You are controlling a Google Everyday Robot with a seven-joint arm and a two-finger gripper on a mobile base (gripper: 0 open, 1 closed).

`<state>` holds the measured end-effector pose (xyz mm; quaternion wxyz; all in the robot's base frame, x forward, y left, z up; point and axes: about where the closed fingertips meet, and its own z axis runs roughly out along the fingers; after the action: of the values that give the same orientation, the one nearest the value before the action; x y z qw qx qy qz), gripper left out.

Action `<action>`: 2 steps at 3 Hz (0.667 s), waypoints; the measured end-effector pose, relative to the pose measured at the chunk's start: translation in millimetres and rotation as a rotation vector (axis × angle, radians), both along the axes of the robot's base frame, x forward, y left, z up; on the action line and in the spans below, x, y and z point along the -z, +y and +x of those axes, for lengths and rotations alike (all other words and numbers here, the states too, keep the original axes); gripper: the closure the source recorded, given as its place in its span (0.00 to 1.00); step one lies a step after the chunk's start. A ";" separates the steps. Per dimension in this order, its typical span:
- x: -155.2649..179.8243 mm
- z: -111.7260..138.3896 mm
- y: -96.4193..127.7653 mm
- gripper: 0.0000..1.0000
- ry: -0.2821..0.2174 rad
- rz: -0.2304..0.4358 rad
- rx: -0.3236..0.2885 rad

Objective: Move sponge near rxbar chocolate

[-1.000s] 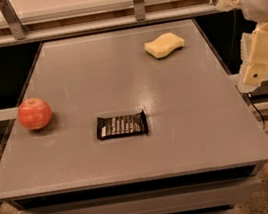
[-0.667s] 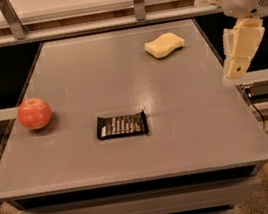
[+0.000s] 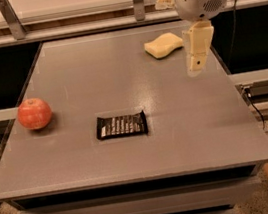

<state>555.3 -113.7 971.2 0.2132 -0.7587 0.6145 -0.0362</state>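
Tool near one sponge; one rxbar chocolate

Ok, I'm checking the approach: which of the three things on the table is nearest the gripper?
The sponge, pale yellow, far right; the gripper hangs just beside it, to its right. The black bar and the apple lie much farther left.

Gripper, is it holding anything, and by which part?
Nothing is held. The gripper hangs over the table, just right of the sponge, which lies flat on it.
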 end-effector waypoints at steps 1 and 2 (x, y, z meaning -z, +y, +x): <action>0.0 0.0 0.1 0.00 0.000 0.000 0.000; 0.1 4.1 1.7 0.00 -0.013 0.002 -0.021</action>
<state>559.3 -112.0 971.2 0.2186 -0.7647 0.6050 -0.0381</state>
